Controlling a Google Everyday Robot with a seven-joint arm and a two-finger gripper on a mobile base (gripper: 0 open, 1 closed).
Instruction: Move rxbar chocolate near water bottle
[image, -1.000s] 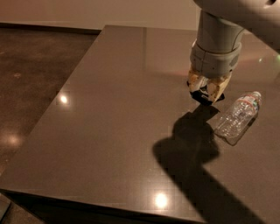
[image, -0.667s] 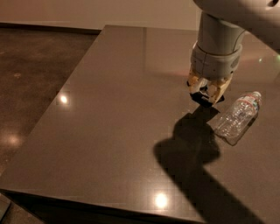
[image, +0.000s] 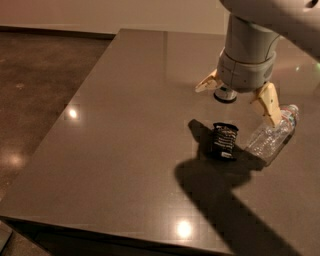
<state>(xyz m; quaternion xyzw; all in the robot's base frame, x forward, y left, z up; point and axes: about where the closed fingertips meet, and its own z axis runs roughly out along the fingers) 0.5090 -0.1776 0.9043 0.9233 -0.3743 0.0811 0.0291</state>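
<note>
The rxbar chocolate (image: 224, 140), a small black wrapper with white lettering, lies flat on the dark table (image: 125, 125). The water bottle (image: 272, 135), clear crinkled plastic with a white cap, lies on its side just to the bar's right, almost touching it. My gripper (image: 239, 99) hangs above and slightly behind the bar, raised off the table. Its two tan fingers (image: 266, 103) are spread wide apart and hold nothing. The right finger overlaps the bottle's neck in the view.
The arm's shadow (image: 220, 190) falls across the table toward the front right. The table's left edge (image: 60, 125) drops to a brown floor (image: 35, 75). Ceiling lights reflect on the tabletop.
The gripper was shut on the bar just above the table. Now it has opened, and the bar lies on the table next to the bottle.
</note>
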